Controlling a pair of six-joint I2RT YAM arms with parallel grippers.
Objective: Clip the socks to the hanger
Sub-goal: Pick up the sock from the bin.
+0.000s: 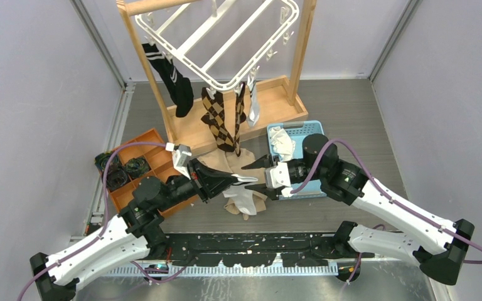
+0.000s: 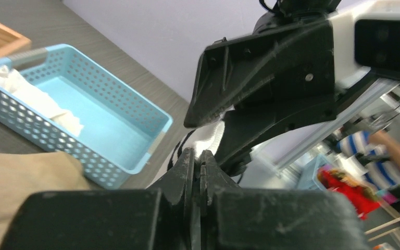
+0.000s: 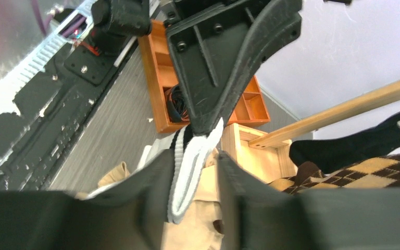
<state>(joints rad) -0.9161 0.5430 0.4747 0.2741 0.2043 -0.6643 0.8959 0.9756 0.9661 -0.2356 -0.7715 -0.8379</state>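
Left gripper (image 2: 195, 159) pinches the limp, light sock (image 1: 243, 200) toward the table's near edge; right gripper (image 3: 192, 169) gapes round its ribbed cuff.

Pale lilac walls (image 1: 31, 94) on three sides; grey wood-grain tabletop (image 1: 345, 106); even, diffuse light.

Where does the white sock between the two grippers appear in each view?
Top external: the white sock hangs at the centre.
Left wrist: the white sock is a small patch just right of centre.
Right wrist: the white sock hangs at lower centre.
Shared landmark: the beige cloth.
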